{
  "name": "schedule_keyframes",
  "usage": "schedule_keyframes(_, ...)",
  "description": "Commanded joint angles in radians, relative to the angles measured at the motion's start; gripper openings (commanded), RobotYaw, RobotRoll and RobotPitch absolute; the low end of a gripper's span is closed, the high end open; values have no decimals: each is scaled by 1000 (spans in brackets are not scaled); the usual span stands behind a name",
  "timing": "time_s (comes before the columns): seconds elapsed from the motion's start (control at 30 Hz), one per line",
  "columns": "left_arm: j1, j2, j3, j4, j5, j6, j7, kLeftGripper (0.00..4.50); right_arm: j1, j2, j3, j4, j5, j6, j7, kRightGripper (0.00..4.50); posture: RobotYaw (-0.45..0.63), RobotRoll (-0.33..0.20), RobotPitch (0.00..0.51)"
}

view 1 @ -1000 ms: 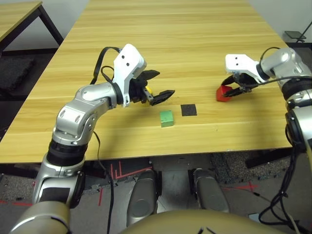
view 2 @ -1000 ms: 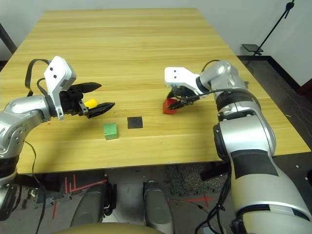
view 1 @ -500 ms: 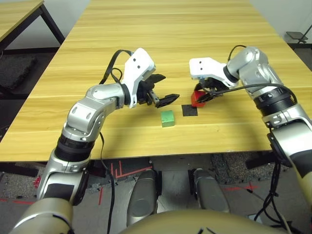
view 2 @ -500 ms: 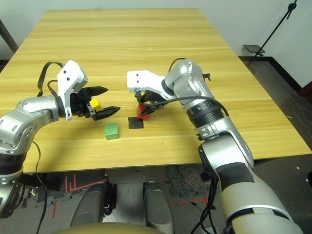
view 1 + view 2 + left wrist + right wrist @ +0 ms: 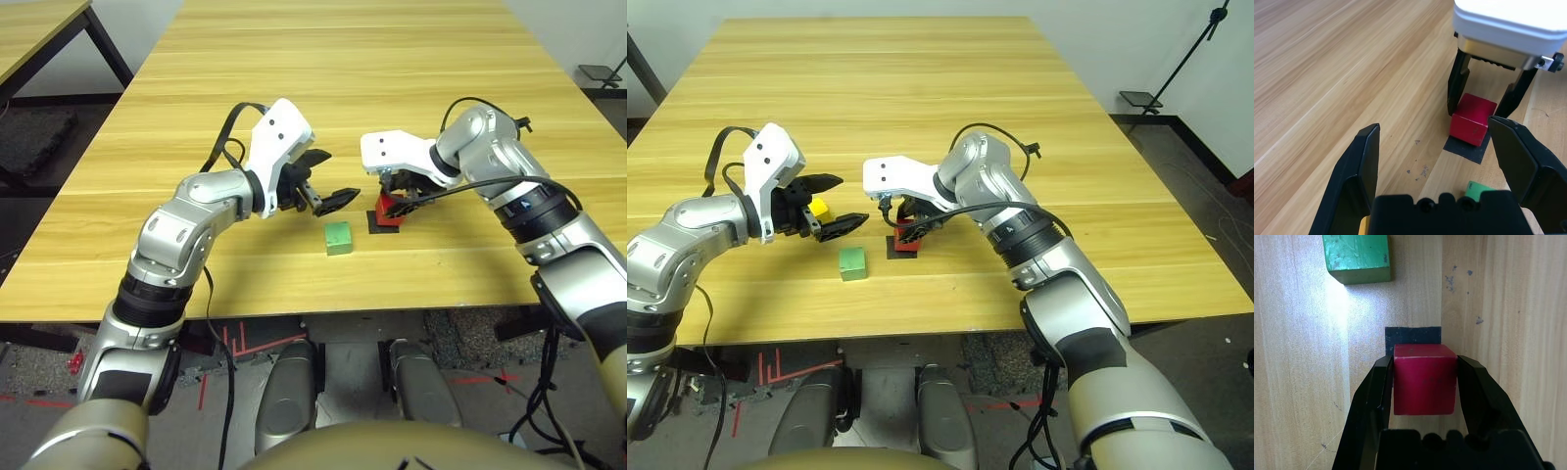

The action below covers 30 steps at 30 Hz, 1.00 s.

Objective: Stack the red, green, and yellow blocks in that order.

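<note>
Red block (image 5: 1424, 378) gripped in right gripper (image 5: 1423, 382) over black patch (image 5: 1413, 337), not yet released; green block (image 5: 337, 237) at seven o'clock, yellow block (image 5: 819, 208) unstacked; left gripper (image 5: 1449, 161) open, empty.

The surface (image 5: 411, 69) is showing pale wood with long straight grain, a smooth low-sheen finish and a few small dark specks. The red block (image 5: 1424, 378) is looking matt and painted, with faint scuffs. The green block (image 5: 337, 237) is showing a matt, slightly worn coat. The black patch (image 5: 1413, 338) is lying flat and dull. The right tool (image 5: 394, 203) is presenting matt black plastic fingers (image 5: 1371, 396) under a glossy white housing (image 5: 1508, 22). The forearms (image 5: 191, 211) are gleaming like brushed silver metal.
</note>
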State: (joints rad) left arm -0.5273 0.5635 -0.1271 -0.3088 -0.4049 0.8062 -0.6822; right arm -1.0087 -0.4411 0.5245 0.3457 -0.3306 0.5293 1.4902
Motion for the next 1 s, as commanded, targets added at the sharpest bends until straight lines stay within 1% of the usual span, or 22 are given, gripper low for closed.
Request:
schedule_keyframes(0.03, 18, 0, 12, -20, -6, 14, 6, 4500, -1, 7, 17, 12, 20, -19, -11, 2108, 350, -245, 113)
schedule_keyframes(0.4, 29, 0, 20, -33, -6, 20, 16, 4500, 3, 25, 37, 32, 31, -40, -16, 2108, 371, -240, 119)
schedule_keyframes(0.47, 32, 4, 22, -32, -5, 20, 15, 4500, 3, 24, 41, 36, 33, -45, -17, 2825, 371, -238, 119)
schedule_keyframes(0.53, 31, 9, 22, -25, -3, 19, 11, 4500, 5, 26, 38, 43, 40, -54, -21, 3344, 368, -232, 115)
schedule_keyframes(0.63, 15, 17, 18, -6, 1, 19, 2, 4500, 5, 16, 11, 57, 69, -110, -30, 4416, 358, -222, 108)
schedule_keyframes(0.73, -8, 39, 9, 23, 11, 28, -15, 4500, -22, -27, -57, 88, 120, -207, -28, 4466, 339, -211, 101)
schedule_keyframes(0.8, -27, 58, 0, 52, 19, 41, -26, 4500, -34, -69, -131, 99, 182, -230, -14, 4466, 312, -202, 94)
schedule_keyframes(0.9, -57, 93, -30, 127, 52, 30, -58, 4500, -24, -184, -209, 72, 255, -226, 51, 4466, 275, -190, 86)
schedule_keyframes(1.0, -77, 115, -54, 211, 85, 2, -93, 4500, 8, -274, -272, 31, 322, -198, 101, 4466, 250, -182, 82)
